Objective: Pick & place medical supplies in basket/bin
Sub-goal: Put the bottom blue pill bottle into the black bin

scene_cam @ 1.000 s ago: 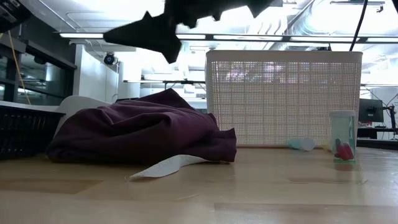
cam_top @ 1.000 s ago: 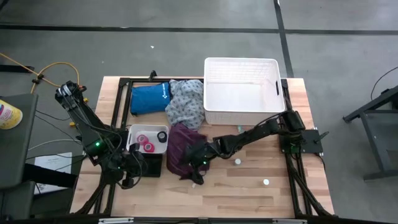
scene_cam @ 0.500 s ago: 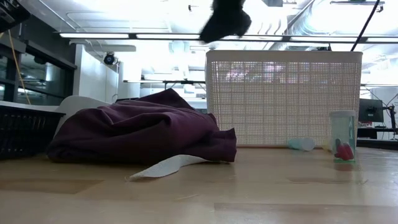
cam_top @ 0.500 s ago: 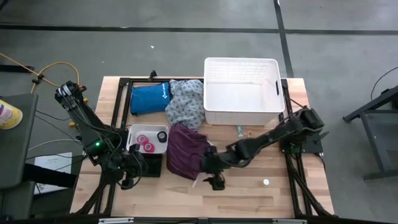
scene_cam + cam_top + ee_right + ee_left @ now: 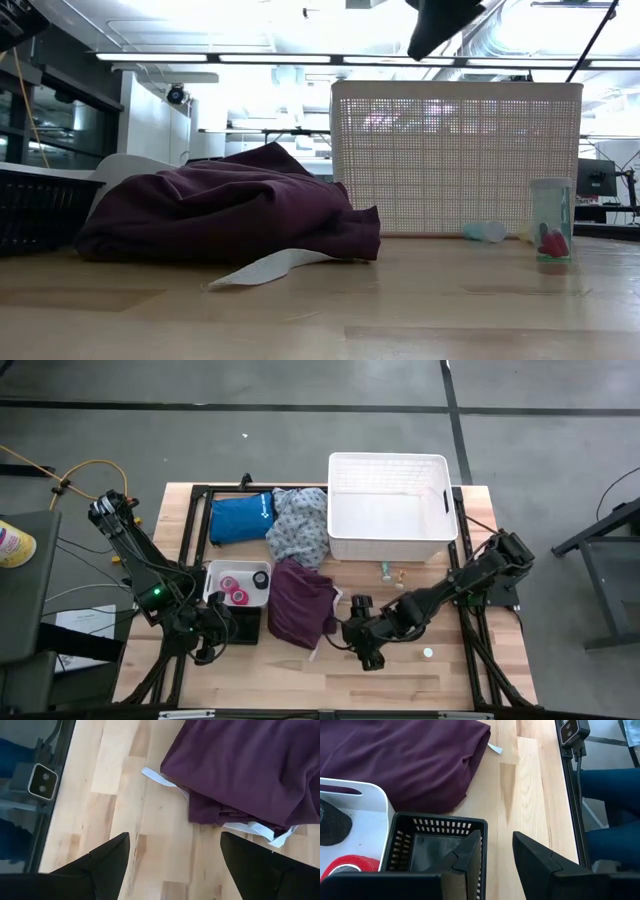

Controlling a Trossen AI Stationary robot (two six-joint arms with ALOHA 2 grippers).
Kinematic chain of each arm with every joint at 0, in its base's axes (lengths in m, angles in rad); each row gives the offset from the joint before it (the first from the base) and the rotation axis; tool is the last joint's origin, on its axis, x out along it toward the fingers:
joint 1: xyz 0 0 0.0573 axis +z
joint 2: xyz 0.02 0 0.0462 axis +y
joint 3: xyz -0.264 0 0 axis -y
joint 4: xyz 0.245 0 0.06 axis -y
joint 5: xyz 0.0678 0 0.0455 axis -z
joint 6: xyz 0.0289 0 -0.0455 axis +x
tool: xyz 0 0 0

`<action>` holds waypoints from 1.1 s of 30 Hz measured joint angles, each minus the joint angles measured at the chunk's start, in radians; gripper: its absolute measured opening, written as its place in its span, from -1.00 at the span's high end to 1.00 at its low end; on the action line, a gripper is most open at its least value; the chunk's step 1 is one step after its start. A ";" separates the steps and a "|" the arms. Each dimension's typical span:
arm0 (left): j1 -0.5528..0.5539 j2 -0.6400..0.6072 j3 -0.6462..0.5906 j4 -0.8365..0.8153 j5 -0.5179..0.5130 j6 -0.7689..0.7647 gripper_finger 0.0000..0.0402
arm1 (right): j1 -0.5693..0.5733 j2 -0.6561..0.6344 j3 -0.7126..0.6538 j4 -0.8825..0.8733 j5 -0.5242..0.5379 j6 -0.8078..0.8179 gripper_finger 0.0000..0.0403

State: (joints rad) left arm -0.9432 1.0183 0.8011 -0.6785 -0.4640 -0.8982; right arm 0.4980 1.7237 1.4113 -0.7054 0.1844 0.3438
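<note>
A maroon garment (image 5: 300, 608) lies bunched on the table, also seen in the low view (image 5: 230, 210) and the right wrist view (image 5: 250, 765); a white strip (image 5: 270, 266) sticks out from under it. The white lattice basket (image 5: 390, 510) stands at the far right. A small white tray (image 5: 214, 574) holds pink rolls (image 5: 234, 588). My right gripper (image 5: 358, 632) hangs open above bare wood just right of the garment (image 5: 180, 865). My left gripper (image 5: 492, 855) is open at the near corner of the black mesh crate (image 5: 415, 842), with nothing between its fingers.
A grey-patterned cloth (image 5: 298, 525) and a blue pouch (image 5: 240, 518) lie at the far left. Tiny vials (image 5: 390, 571) sit in front of the basket, and a white round piece (image 5: 428, 653) lies near the front right. A clear container (image 5: 550, 220) stands at the right of the low view.
My right gripper has swung from above the maroon garment toward the table's right edge, tipping further downward, its fingers staying wide open. The garment lies as before.
</note>
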 joint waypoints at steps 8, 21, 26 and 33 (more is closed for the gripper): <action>0.000 0.000 0.000 0.000 -0.002 0.000 0.46 | 0.000 0.000 0.000 -0.048 0.001 0.029 -0.49; 0.000 0.000 0.000 -0.001 -0.002 0.000 0.46 | -0.014 0.001 -0.006 -0.248 0.145 0.271 -0.49; 0.000 0.000 0.000 -0.001 -0.002 0.000 0.46 | -0.014 0.001 -0.006 -0.319 0.139 0.371 -0.49; 0.000 0.000 0.000 -0.001 -0.002 0.000 0.46 | 0.023 0.002 -0.006 -0.450 0.156 0.503 -0.49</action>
State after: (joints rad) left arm -0.9432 1.0183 0.8009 -0.6796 -0.4656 -0.8978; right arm 0.5214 1.7252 1.4048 -1.1558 0.3401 0.8471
